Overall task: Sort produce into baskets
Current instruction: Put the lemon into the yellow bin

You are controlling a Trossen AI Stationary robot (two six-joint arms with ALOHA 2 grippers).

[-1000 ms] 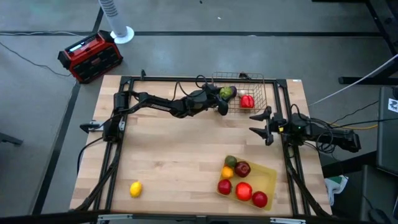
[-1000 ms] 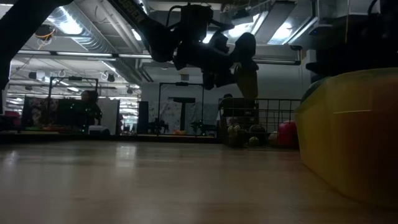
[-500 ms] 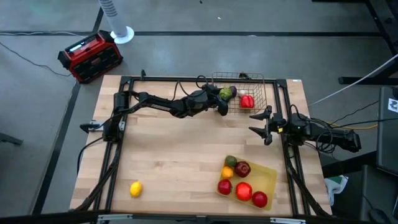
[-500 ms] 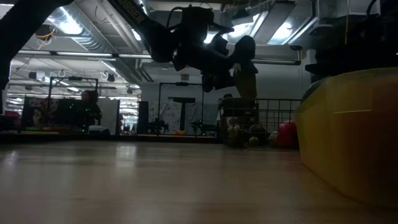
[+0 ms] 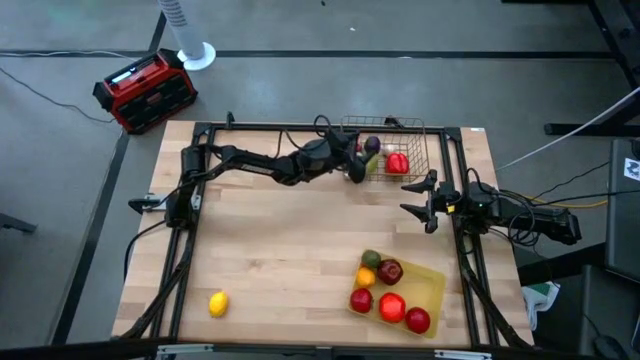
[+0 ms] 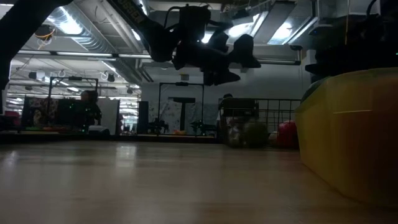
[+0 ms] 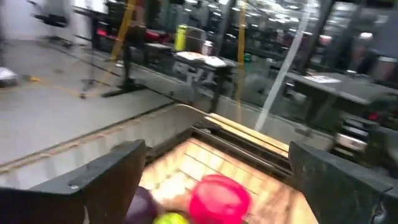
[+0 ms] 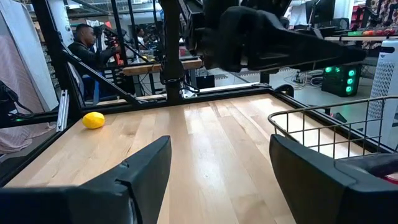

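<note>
The wire-mesh basket (image 5: pixel 400 135) stands at the table's far edge. In it lie a red pepper (image 5: pixel 397 162), a purple eggplant (image 5: pixel 372 145) and a green piece, which shows blurred in the low view (image 6: pixel 252 132) and in the left wrist view (image 7: pixel 169 219). My left gripper (image 5: pixel 358 160) hangs open and empty above the basket's left side; the left wrist view (image 7: pixel 216 152) shows its fingers wide apart. My right gripper (image 5: pixel 412 198) waits open and empty at the table's right edge. The yellow tray (image 5: pixel 432 283) at the near right holds several fruits. A lemon (image 5: pixel 218 303) lies on the table at the near left.
A red-and-black box (image 5: pixel 145 90) and a white fan base (image 5: pixel 195 52) stand on the floor beyond the table's far left corner. The middle of the wooden table (image 5: pixel 290 240) is bare. A person (image 8: pixel 84 40) sits in the room behind.
My left gripper has opened above the wire basket and let go of the green piece it held, which has dropped into the basket beside the eggplant and the red pepper. Its fingers still lie nearly level. My right arm has kept still.
</note>
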